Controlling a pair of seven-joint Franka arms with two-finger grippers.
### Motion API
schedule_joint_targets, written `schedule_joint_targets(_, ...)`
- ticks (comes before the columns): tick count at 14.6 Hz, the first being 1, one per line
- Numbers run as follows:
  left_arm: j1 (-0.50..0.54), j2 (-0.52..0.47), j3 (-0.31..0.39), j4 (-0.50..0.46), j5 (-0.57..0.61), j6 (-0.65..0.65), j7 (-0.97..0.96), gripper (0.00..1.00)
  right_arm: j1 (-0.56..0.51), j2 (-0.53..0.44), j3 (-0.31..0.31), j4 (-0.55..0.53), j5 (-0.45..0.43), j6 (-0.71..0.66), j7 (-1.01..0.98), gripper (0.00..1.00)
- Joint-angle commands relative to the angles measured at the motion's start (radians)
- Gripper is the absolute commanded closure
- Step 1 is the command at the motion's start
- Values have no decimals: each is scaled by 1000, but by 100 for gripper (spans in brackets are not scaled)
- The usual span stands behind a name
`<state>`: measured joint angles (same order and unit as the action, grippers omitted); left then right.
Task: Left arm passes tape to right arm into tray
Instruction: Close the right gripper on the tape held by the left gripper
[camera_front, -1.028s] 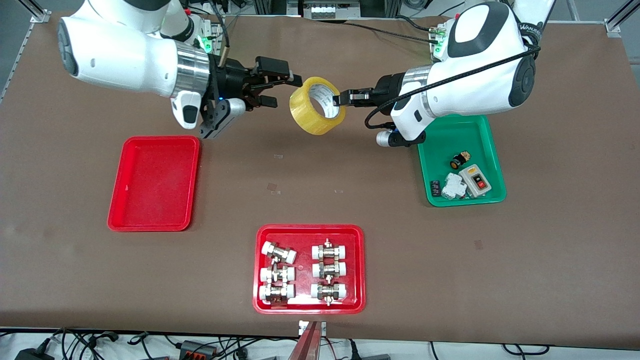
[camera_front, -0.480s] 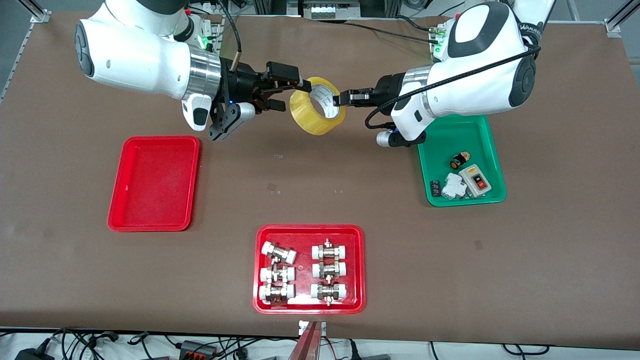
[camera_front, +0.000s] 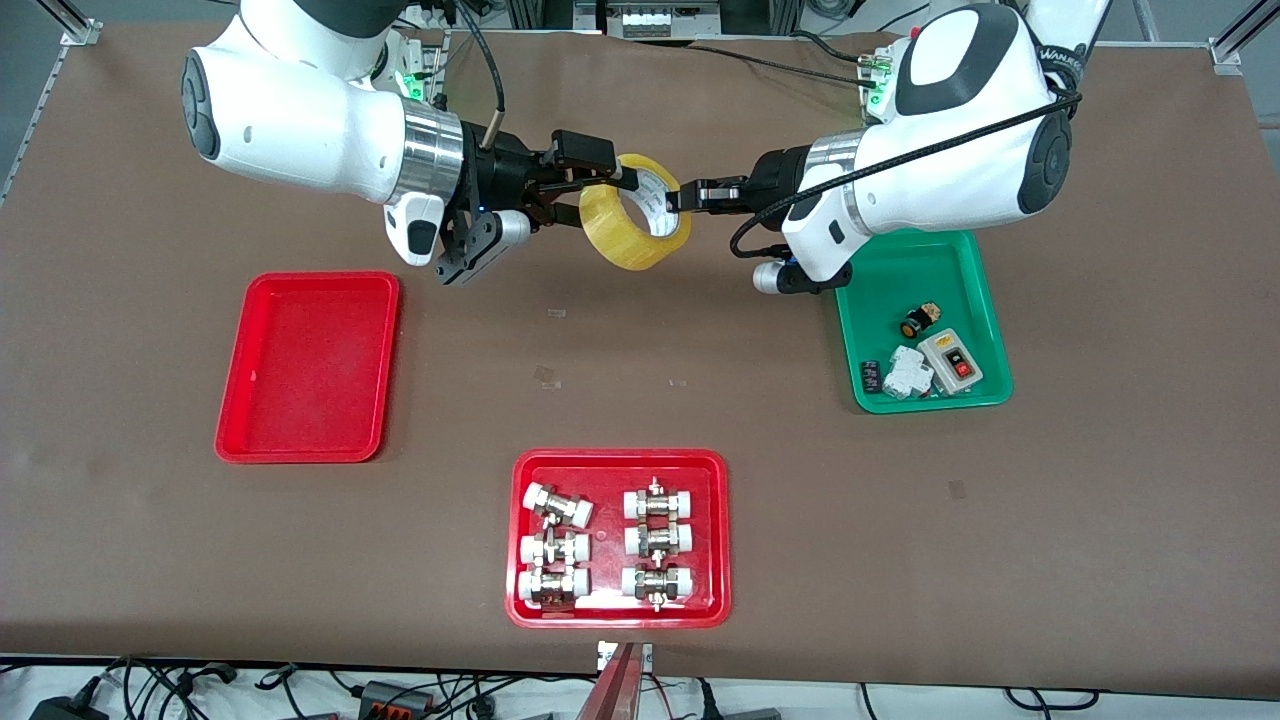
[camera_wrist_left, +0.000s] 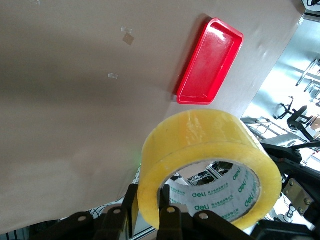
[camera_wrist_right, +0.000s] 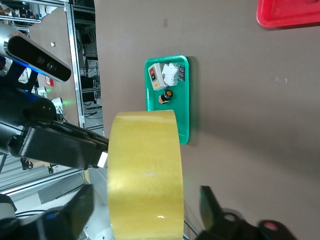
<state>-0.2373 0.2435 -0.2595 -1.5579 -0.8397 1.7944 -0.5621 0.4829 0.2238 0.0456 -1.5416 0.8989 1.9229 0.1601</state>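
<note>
Tape between both grippers, seemingly.

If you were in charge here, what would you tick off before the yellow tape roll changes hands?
1. Left gripper shut on the tape, pinching its wall: ok.
2. Tape held up in the air over bare table, between the two arms: ok.
3. Right gripper open, its fingers on either side of the roll's wall: ok in the right wrist view.
4. Right gripper shut on the tape before the left lets go: not ok, not yet done.
5. Plain red tray toward the right arm's end of the table, nothing seen in it: ok.
6. How firm the left gripper's hold is: cannot tell.
</note>
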Motion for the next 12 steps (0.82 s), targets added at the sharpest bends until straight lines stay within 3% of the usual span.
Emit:
schedule_joint_targets(1,4,11,-1,35,-24,-13,-5,100,11,-1,-6,8,-11,10,21,42)
schedule_joint_targets(3,4,11,0,35,-24,-13,-5,100,10,-1,-6,8,-11,7,21,60)
schedule_joint_targets(4,4,11,0,35,-24,-13,-4,100,10,-1,-6,8,-11,7,21,63)
schedule_joint_targets(8,3,11,-1,38,-22,-13,-12,99,10,-1,-6,8,-11,7,19,64)
schedule_joint_targets(9,4,11,-1,38,-22,-13,-13,90,8,-1,-6,8,-11,7,19,64)
schedule_joint_targets(10,6,10,0,38,-21,-16,-13,59,8,-1,-6,8,-11,5,18,64)
schedule_joint_targets(11,6,7,2,36,-10,-23,-6,1,8,-1,-6,8,-11,5,16,64)
schedule_joint_targets(12,9,5,5,38,-9,-44,-7,0,6,-1,-6,8,-11,5,12,64)
